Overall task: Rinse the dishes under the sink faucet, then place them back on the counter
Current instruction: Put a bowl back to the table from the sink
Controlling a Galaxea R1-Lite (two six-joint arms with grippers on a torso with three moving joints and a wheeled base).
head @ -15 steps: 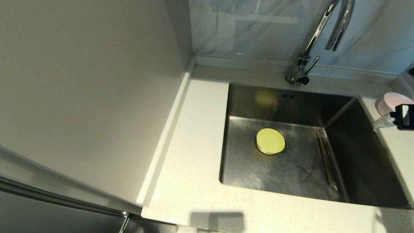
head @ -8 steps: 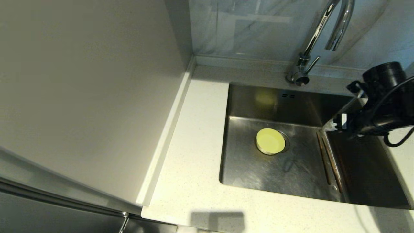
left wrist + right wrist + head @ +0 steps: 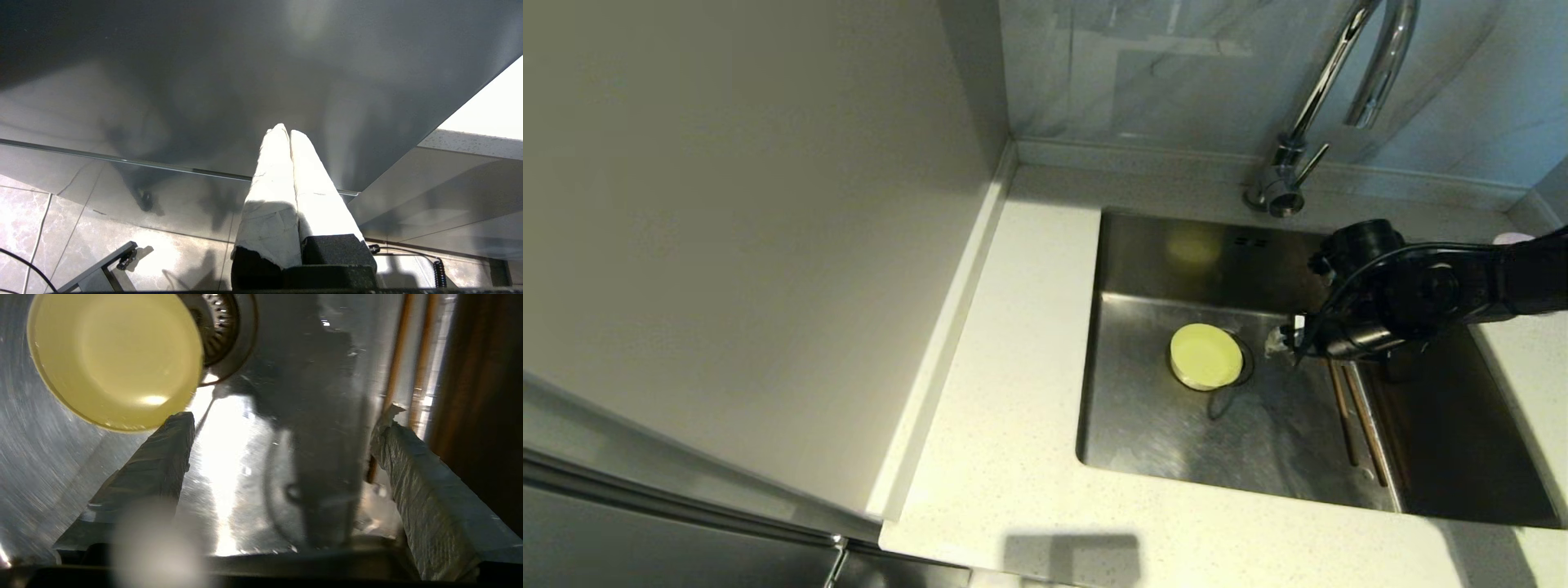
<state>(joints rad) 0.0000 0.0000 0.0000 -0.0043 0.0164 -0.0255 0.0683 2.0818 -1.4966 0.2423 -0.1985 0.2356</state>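
A yellow-green bowl sits in the sink, partly over the round drain. Two brown chopsticks lie side by side along the sink floor's right edge. My right gripper hangs open and empty over the sink floor, between the bowl and the chopsticks. One of its fingertips is close to the bowl's rim. Only a sliver of the pink bowl shows on the counter behind my right arm. My left gripper is shut and empty, parked low by a dark cabinet front.
The chrome faucet rises behind the sink, its spout high above my right arm. Off-white counter runs along the sink's left and front. A beige wall panel stands on the left.
My right arm has swung left from the pink bowl on the right counter, down into the sink, and now hovers beside the yellow-green bowl. The bowl and chopsticks have not moved.
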